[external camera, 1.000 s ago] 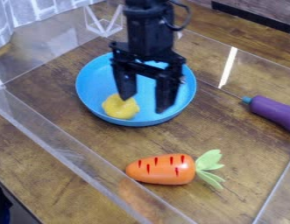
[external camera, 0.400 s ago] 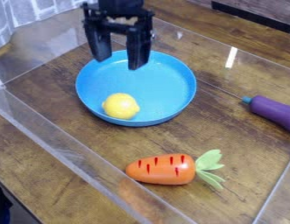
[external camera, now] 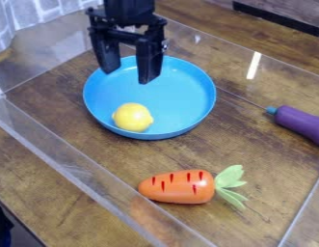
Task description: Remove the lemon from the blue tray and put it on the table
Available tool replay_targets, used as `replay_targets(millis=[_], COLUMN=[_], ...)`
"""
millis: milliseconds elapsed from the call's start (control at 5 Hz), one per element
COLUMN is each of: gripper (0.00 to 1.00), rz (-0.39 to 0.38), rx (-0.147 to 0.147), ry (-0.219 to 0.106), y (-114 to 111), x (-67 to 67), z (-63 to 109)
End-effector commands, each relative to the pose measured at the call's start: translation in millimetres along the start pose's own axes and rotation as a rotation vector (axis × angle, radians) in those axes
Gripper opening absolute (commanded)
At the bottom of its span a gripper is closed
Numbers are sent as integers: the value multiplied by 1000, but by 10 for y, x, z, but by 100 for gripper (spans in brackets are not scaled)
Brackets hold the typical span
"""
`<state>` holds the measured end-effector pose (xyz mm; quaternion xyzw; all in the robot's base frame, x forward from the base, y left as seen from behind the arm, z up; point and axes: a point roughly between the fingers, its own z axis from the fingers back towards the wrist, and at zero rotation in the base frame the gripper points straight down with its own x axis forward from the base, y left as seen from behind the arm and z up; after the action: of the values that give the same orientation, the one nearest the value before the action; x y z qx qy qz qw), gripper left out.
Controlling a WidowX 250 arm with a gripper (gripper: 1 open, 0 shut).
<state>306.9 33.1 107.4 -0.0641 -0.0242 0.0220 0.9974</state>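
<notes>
The yellow lemon (external camera: 133,117) lies inside the round blue tray (external camera: 188,85), toward its front left. My black gripper (external camera: 129,68) hangs above the tray's back left rim, pointing down, with its two fingers spread wide and nothing between them. It stands apart from the lemon, behind and above it. The dark wood-plank table (external camera: 271,164) carries the tray.
An orange carrot with green leaves (external camera: 190,185) lies in front of the tray. A purple eggplant (external camera: 304,123) sits at the right edge. Clear acrylic walls (external camera: 71,169) border the table at the front left and back.
The gripper rose from low over the lemon in the tray and shifted toward the back left. The lemon stays in the tray, now fully visible.
</notes>
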Motion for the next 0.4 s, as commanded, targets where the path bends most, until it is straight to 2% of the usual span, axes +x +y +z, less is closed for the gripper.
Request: replay_targets(millis=[0,200], gripper=[100,100], rz=[59,63], rx=[25,28], ry=[-79,-78], y=[-21,39], x=[83,70], z=[115,54])
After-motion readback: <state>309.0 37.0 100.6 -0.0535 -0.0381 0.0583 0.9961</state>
